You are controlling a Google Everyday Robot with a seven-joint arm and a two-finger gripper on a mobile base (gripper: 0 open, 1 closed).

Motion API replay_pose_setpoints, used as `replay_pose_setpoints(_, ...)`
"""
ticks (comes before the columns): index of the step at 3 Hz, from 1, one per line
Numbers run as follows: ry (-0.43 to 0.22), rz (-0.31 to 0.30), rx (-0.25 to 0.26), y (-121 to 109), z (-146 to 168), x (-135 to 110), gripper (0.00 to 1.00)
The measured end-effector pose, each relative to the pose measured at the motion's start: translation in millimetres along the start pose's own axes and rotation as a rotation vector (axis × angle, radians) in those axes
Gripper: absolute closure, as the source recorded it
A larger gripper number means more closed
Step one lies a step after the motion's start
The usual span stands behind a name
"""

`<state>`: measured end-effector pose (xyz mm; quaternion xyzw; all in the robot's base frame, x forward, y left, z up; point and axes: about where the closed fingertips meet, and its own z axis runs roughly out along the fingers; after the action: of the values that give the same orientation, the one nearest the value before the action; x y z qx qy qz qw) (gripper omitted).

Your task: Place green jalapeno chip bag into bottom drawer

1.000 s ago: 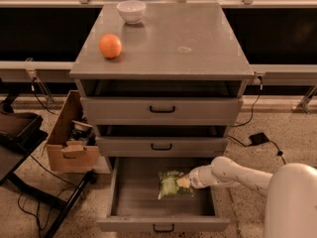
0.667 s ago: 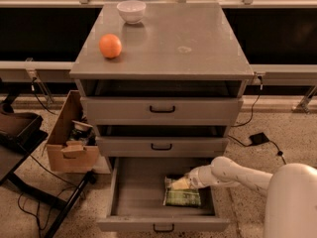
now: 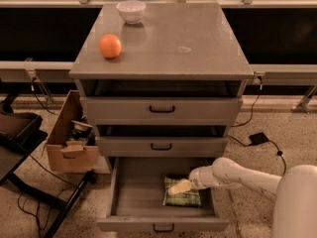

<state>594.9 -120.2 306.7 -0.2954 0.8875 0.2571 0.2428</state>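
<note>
1. The bottom drawer is pulled right out towards the near side, its grey box open from above, so anything can be lowered straight in.
2. The chip bag lies flat on the drawer floor, right of centre and closer to the front wall than the back. It looks fully inside, with no corner over an edge.
3. The gripper sits low over the bag's upper half, pointing left, touching it or just above it. It is open and has let go of the bag.
4. The arm reaches in from the right, crossing the drawer's right wall. It has to come in low, because the middle drawer is shut directly above the far end of the opening.
5. My read: the placing is as good as done, and what remains is a clean exit.
6. There is plenty of bare floor left of the bag, but the right wall is close by.
7. The safest way out looks to be up and towards the near side, clear of the middle drawer's front, then back right.
8. Up top, the orange and the white bowl sit well away from all this.
</note>
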Motion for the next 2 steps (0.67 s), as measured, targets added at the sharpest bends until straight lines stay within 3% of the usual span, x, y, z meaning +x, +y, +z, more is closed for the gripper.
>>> replay_pose_setpoints(1, 0.003, -0.045, 0.054, 12, -39, -3, 0.00)
replay_pose_setpoints(2, 0.080, -0.093, 0.118, 37, -81, -5, 0.00)
